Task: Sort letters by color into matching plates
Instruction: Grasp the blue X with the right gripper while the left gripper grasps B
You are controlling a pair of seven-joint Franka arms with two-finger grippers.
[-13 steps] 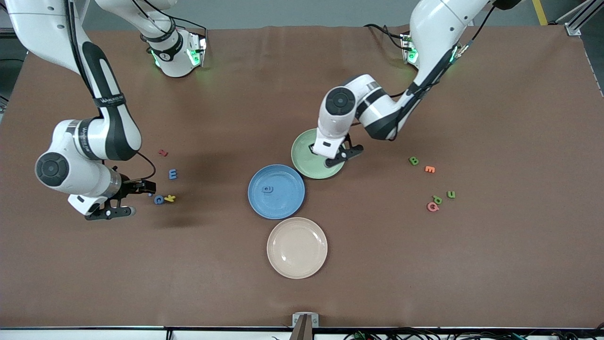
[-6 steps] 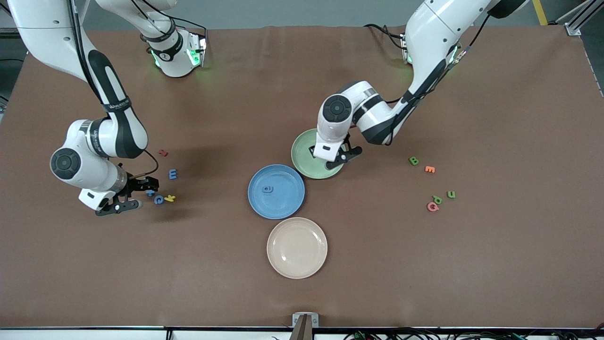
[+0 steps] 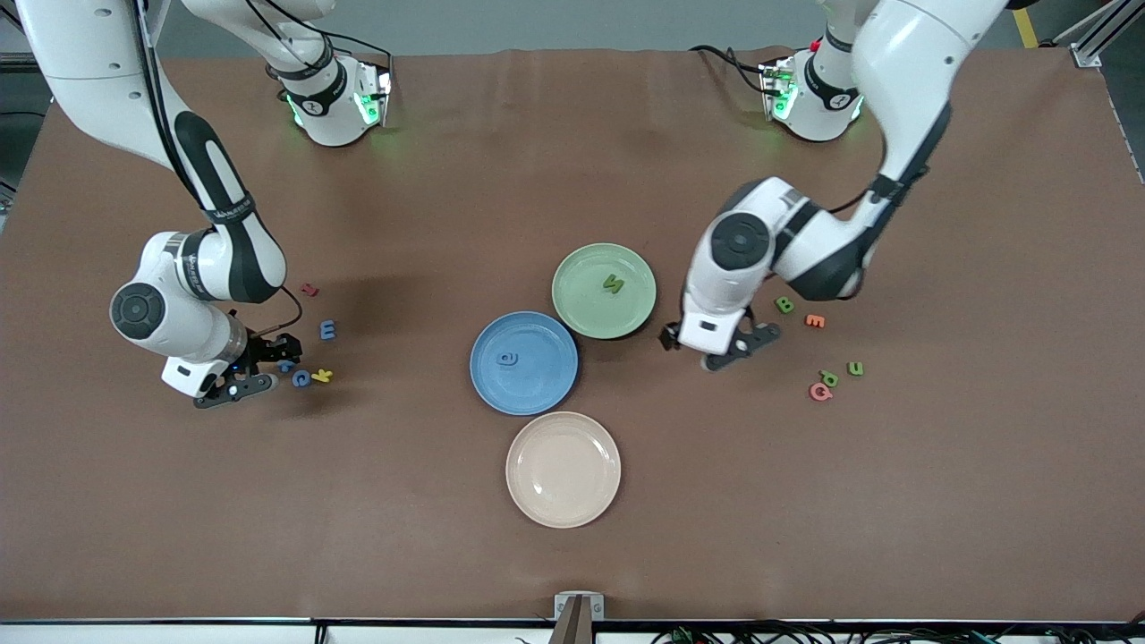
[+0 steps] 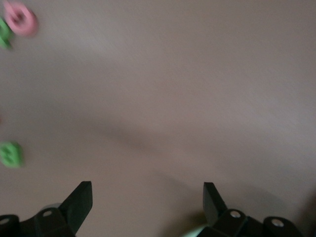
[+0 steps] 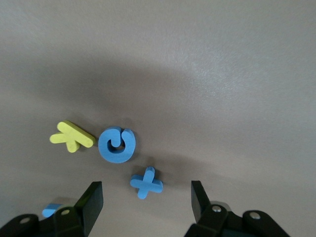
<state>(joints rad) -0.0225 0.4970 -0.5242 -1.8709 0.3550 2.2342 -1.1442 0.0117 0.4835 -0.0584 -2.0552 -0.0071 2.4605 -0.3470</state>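
The right wrist view shows what the front view half hides: a blue plus-shaped letter [image 5: 146, 182] lying between the spread fingers of the right claw [image 5: 146, 205], with a blue round letter [image 5: 116, 144] and a yellow letter [image 5: 72, 137] just beside it; nothing is gripped. A blue E [image 3: 327, 330] lies near them. The left claw [image 3: 720, 347] hangs wide and empty over bare table [image 3: 939, 492], between the green plate [image 3: 626, 317] and the green B [image 3: 784, 305]. The green plate holds one green letter [image 3: 613, 284]; the blue plate [image 3: 501, 394] touching it holds one blue letter [image 3: 506, 359]. The beige plate [image 3: 564, 510] sits just beside the blue plate. In the left wrist view a pink letter [image 4: 20, 18] and a green one [image 4: 11, 154] are blurred
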